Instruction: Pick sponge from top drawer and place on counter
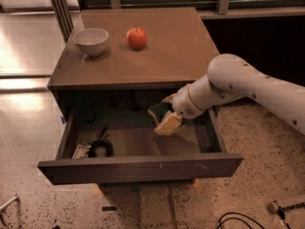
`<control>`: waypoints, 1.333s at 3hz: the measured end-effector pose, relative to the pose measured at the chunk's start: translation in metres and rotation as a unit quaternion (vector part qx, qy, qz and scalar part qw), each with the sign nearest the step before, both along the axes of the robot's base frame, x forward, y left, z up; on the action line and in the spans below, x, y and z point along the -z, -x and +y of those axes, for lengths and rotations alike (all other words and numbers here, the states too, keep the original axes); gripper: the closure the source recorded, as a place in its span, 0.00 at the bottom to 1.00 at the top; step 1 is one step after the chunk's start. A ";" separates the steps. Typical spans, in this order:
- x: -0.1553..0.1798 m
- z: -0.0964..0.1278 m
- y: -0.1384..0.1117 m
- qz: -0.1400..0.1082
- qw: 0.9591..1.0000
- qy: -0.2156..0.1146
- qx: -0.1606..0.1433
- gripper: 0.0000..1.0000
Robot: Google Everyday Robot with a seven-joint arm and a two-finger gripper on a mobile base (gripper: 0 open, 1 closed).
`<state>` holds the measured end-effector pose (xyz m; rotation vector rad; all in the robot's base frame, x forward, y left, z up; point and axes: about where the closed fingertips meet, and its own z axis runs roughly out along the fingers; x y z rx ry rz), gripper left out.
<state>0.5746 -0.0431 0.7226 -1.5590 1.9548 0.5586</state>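
The top drawer (143,168) stands pulled open below the counter (167,56). My gripper (172,112) is inside the drawer's right half, shut on the sponge (167,123). The sponge hangs tilted above the drawer floor, its dark green face toward the camera. Its shadow lies on the drawer floor beneath it. The white arm reaches in from the right.
A white bowl (90,41) and a red apple (137,37) stand at the back left of the counter. A black coiled cable (100,147) and a small pale item (78,150) lie in the drawer's left front corner. Cables lie on the speckled floor (267,194).
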 end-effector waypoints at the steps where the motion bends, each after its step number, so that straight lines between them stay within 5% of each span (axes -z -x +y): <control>1: 0.000 0.000 0.000 0.000 1.000 0.000 0.000 1.00; 3: -0.086 0.015 -0.001 -0.011 1.000 0.006 0.012 1.00; 4: -0.086 0.015 -0.001 -0.011 1.000 0.006 0.012 1.00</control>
